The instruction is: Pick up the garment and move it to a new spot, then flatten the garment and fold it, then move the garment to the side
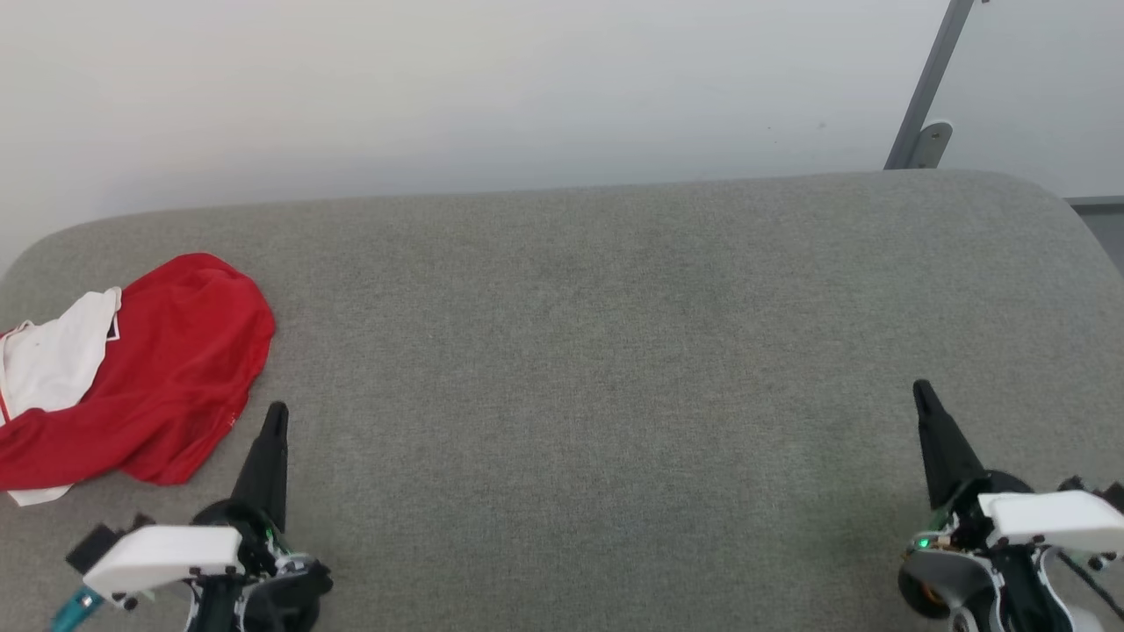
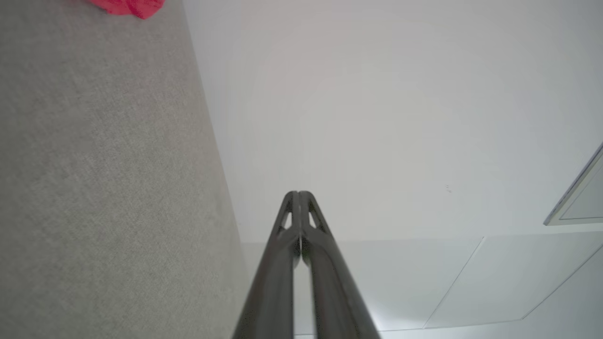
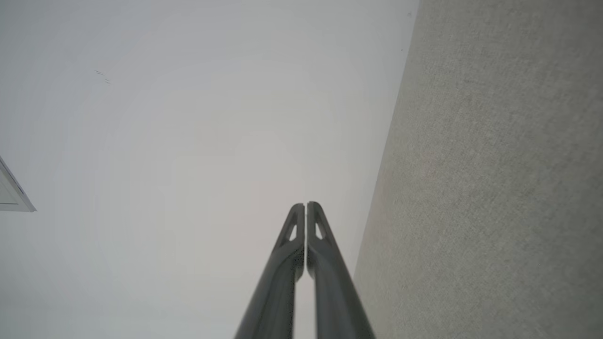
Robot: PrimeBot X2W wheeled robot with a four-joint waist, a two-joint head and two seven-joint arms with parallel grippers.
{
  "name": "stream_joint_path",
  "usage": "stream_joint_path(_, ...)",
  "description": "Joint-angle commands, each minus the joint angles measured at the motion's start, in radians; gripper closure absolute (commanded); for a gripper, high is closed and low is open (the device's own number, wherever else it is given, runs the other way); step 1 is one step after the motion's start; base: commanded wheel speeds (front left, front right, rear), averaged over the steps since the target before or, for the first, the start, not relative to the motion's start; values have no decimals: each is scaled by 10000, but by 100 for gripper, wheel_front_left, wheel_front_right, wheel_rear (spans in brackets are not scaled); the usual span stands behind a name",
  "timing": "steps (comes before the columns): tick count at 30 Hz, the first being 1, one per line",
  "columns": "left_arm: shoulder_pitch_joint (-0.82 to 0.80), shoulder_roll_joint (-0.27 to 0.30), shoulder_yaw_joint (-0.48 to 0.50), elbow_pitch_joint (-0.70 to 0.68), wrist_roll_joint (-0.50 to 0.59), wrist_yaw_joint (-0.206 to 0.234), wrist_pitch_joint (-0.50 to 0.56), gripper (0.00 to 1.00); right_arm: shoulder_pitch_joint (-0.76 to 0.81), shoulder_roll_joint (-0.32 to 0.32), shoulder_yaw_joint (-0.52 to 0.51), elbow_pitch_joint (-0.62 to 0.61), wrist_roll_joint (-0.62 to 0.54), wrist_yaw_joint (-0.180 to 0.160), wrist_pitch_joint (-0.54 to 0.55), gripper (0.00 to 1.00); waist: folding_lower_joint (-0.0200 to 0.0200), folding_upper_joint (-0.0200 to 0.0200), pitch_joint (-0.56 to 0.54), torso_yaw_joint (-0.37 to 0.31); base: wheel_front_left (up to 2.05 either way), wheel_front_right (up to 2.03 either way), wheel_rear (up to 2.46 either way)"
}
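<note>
left gripper (image 1: 277,412) closed, empty | right gripper (image 1: 920,391) closed, empty | garment (image 1: 167,369) crumpled far left

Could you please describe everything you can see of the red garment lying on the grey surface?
The garment is a red shirt of thin cloth with a white part showing. It lies crumpled in a heap at the left of the grey fabric surface, cut off by the head view's edge. Only the surface touches it; the shut left gripper stands beside it, apart.
</note>
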Motion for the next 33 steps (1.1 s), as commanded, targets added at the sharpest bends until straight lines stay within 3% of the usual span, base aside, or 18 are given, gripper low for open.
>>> stream_joint_path(1, 22, -10, 0, 33, 2, 2, 0, 0, 17, 4, 0, 40, -2, 0, 0, 0, 0, 0, -1, 0, 0, 0, 0)
stream_joint_path(13, 424, -4, -36, -407, 249, 246, -268, 0, 171, -18, 281, 63, -588, -2, -390, 0, 0, 0, -12, 6, 0, 0, 0)
stream_joint_path(33, 870, 1238, -820, -1142, 3698, 1210, -1291, 0, -35, -431, 893, -65, -5039, -2, -671, 0, 0, 0, -115, 33, 0, 0, 0)
